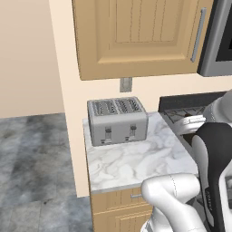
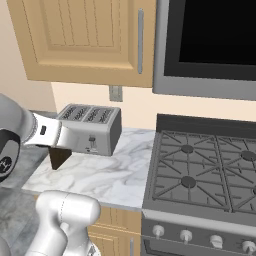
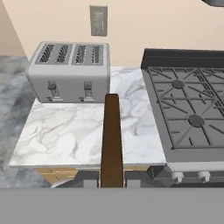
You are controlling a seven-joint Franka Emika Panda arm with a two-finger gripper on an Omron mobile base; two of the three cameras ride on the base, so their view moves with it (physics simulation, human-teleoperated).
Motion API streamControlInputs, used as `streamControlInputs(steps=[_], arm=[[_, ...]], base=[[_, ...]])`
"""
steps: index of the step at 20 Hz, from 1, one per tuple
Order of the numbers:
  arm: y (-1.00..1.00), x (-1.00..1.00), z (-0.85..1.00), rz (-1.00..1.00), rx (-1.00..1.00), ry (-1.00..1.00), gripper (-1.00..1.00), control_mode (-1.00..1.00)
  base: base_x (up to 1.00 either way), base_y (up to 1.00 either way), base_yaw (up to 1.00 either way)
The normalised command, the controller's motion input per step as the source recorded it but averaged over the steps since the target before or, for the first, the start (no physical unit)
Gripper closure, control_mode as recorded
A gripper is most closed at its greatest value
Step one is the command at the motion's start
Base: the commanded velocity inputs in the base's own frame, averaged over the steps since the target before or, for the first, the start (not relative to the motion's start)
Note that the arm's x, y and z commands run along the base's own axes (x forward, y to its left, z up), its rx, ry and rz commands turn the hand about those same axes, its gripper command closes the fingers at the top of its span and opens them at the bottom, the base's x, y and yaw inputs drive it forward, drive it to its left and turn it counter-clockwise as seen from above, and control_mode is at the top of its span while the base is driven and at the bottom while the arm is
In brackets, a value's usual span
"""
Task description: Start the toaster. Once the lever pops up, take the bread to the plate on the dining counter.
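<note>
My gripper (image 3: 112, 180) is shut on the bread (image 3: 111, 135), a dark brown slice seen edge-on, rising from between the fingertips. From the right base view the bread (image 2: 59, 157) hangs below my hand, above the left front part of the small marble worktop (image 2: 100, 175). The grey four-slot toaster (image 3: 70, 72) stands at the back of that worktop against the wall, ahead and left of the slice, its slots empty. It appears in the base views too: toaster (image 1: 118, 121), toaster (image 2: 92, 129). The plate and the dining counter are out of view.
A gas stove (image 2: 200, 170) adjoins the worktop on the right, with a microwave (image 2: 210, 45) above it. Wooden wall cabinets (image 1: 136, 36) hang over the toaster, and a wall outlet (image 3: 98, 19) sits behind it. Grey floor (image 1: 31, 163) lies left of the worktop.
</note>
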Motion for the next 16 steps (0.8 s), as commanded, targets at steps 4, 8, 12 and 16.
streamControlInputs(steps=[4, 8, 12, 16], arm=[[0.00, 0.00, 0.00, 0.00, 0.00, 0.00, 1.00, -1.00], [0.00, 0.00, 0.00, 0.00, 0.00, 0.00, 1.00, 1.00], [0.00, 0.00, 0.00, 0.00, 0.00, 0.00, 1.00, 1.00], [0.00, 0.00, 0.00, 0.00, 0.00, 0.00, 1.00, 1.00]], base=[[0.00, 0.00, 0.00], [0.00, 0.00, 0.00], [0.00, 0.00, 0.00], [0.00, 0.00, 0.00]])
